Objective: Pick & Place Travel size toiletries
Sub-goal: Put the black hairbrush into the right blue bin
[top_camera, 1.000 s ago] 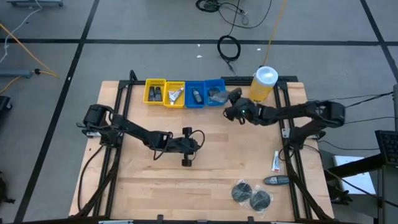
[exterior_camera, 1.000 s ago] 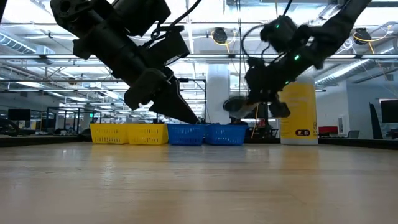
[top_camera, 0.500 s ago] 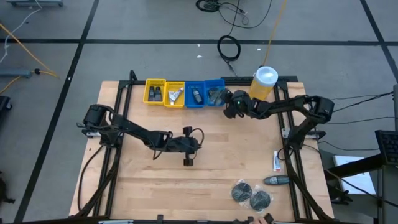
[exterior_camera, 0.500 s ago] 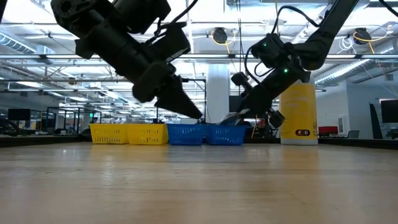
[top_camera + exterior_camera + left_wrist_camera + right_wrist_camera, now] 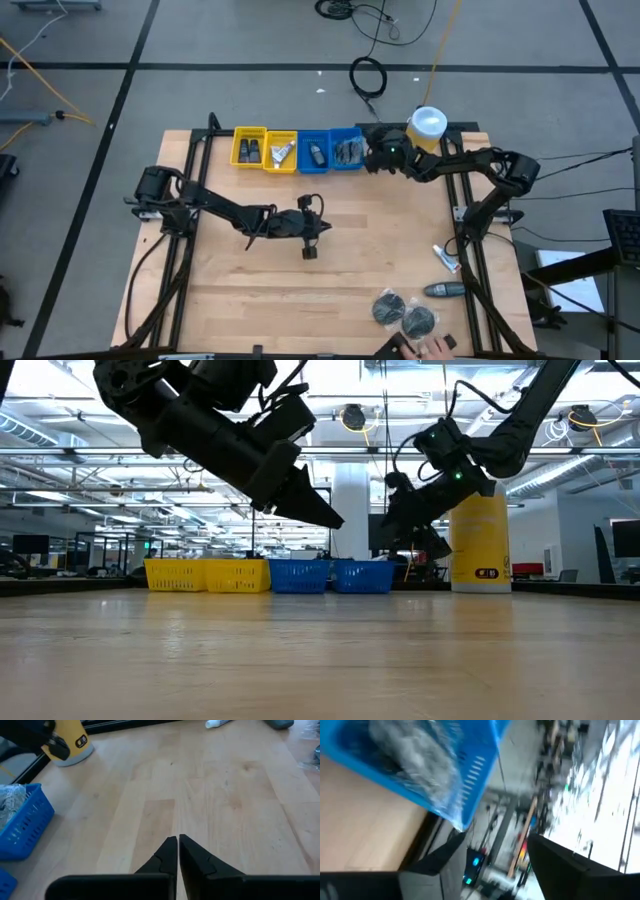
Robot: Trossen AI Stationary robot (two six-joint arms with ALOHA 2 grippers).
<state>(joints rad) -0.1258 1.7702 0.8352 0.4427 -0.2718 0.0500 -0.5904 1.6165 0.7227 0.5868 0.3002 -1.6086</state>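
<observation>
Your right gripper [image 5: 372,158], fingers spread and empty, hovers beside the right blue bin [image 5: 347,150]. Remaining toiletries, round packets [image 5: 403,313], white tube [image 5: 446,257], dark piece [image 5: 444,290], lie nearer your left gripper [image 5: 309,250], fingers pressed together.

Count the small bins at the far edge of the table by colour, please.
Yellow bins: 2
Blue bins: 2
Total: 4
</observation>
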